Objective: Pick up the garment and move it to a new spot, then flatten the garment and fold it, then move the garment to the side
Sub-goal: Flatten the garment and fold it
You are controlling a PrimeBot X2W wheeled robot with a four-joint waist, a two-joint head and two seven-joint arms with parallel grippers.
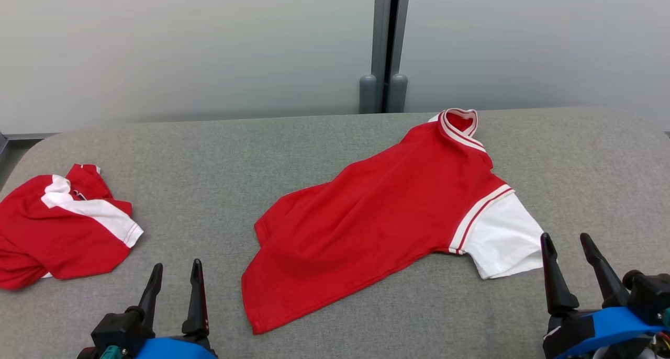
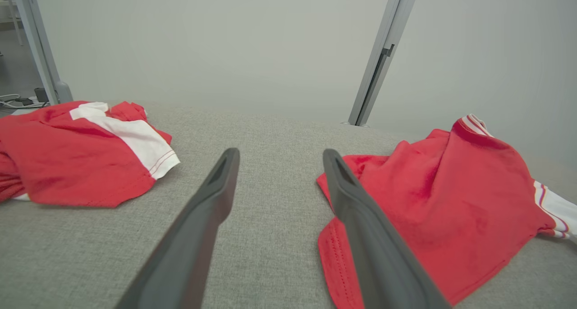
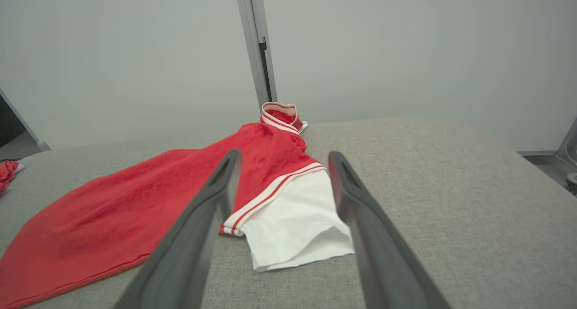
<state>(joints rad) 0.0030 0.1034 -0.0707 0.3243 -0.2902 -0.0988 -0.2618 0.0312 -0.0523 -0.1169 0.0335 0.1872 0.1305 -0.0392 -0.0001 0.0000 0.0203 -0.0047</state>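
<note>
A red garment (image 1: 377,207) with a white sleeve (image 1: 505,238) and a striped collar lies spread, slightly rumpled, across the middle of the grey padded table (image 1: 209,155). My left gripper (image 1: 177,265) is open at the near edge, just left of the garment's hem (image 2: 441,201), touching nothing. At the near right my right gripper (image 1: 565,236) is open too, its fingers beside the white sleeve (image 3: 297,228) and apart from it. In the wrist views the left gripper (image 2: 280,152) and right gripper (image 3: 285,153) have nothing between their fingers.
A second red and white garment (image 1: 57,228) lies bunched at the table's left edge, also seen as a red heap (image 2: 76,160) in the left wrist view. Pale panels with a grey post (image 1: 384,45) stand behind the table. Bare grey surface separates the two garments.
</note>
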